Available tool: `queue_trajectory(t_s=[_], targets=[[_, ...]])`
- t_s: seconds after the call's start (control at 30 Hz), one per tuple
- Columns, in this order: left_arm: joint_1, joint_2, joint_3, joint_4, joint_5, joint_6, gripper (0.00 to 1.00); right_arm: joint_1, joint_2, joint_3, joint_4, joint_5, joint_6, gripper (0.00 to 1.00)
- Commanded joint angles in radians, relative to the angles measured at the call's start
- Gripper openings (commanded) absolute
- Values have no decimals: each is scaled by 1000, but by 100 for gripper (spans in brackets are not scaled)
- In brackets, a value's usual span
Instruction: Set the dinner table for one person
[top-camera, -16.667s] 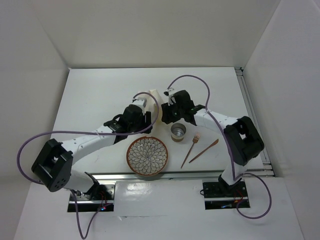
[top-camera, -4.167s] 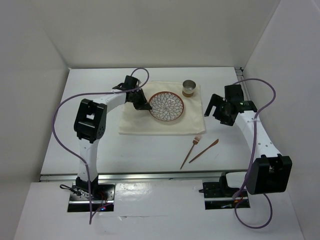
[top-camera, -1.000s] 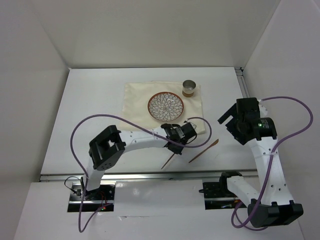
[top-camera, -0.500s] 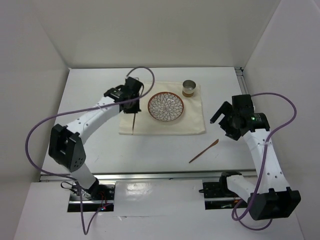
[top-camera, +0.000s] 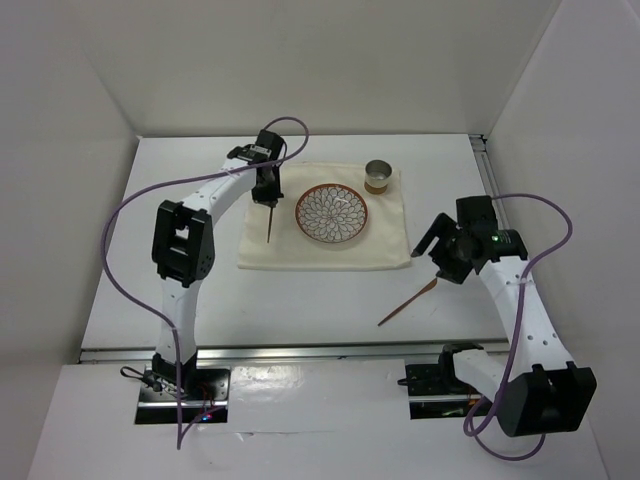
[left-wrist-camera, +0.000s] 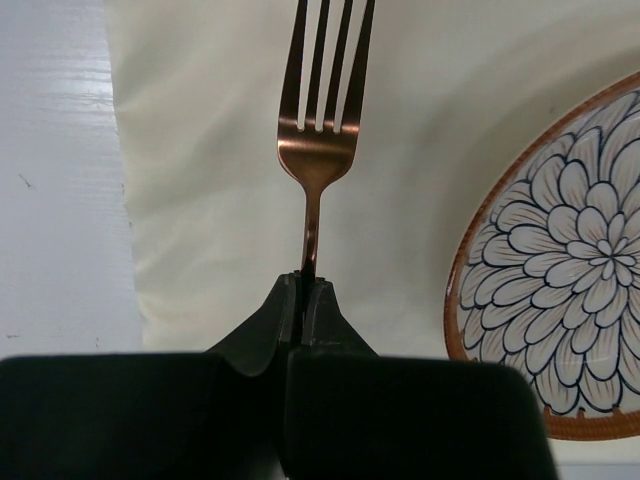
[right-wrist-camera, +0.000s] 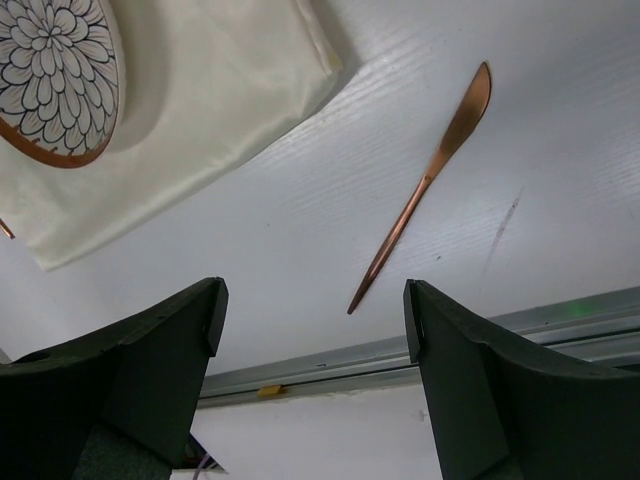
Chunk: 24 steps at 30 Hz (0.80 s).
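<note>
— Where does the setting sit on the tabletop (top-camera: 200, 290)?
— A cream mat (top-camera: 385, 245) lies towards the far edge, roughly midway between the left and right edges. A flower-patterned plate (top-camera: 331, 214) is on its middle, and a small cup (top-camera: 378, 176) stands at its far right corner.
— And the left end effector (left-wrist-camera: 304, 285)?
— Clamped tight on the handle of a copper fork (left-wrist-camera: 318, 140), over the left part of the mat just beside the plate. I cannot tell whether the fork touches the cloth.
— The right end effector (right-wrist-camera: 312, 300)?
— Its fingers stand wide apart with nothing between them, above the bare tabletop off the mat's near right corner. A copper knife (right-wrist-camera: 425, 185) lies slantwise there, between the mat and the near edge.
</note>
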Motion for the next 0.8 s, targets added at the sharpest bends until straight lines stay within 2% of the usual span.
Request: queue_trajectory(t_s=[0.0,0.33,0.5,0.53,0.57,0.6,0.67,0.77], targets=[[8,18,31,-2,29,27,0,4,-15,-18,44,-2,22,83],[8,116,47,36,8,15,0,4,13,-89,67,-48,42,85],[-2,104,-18,79,-32,4,2,4,31,-141,107,-85,62,85],[-13,93,-29,92,-44,4,8,4,41,-151,107,-85,62,85],[-13,93,-29,92,-58,4,20,4,41,-171,119,-102,75,85],[-13,93,-29,92,-58,4,25,4,41,-184,133,-114,86,85],[-13,84,-20,77,-78,4,42,4,41,-208,148,-137,95,84],[-22,38,-11,76,-101,17,45,15,41,-257,179,-146,95,83]])
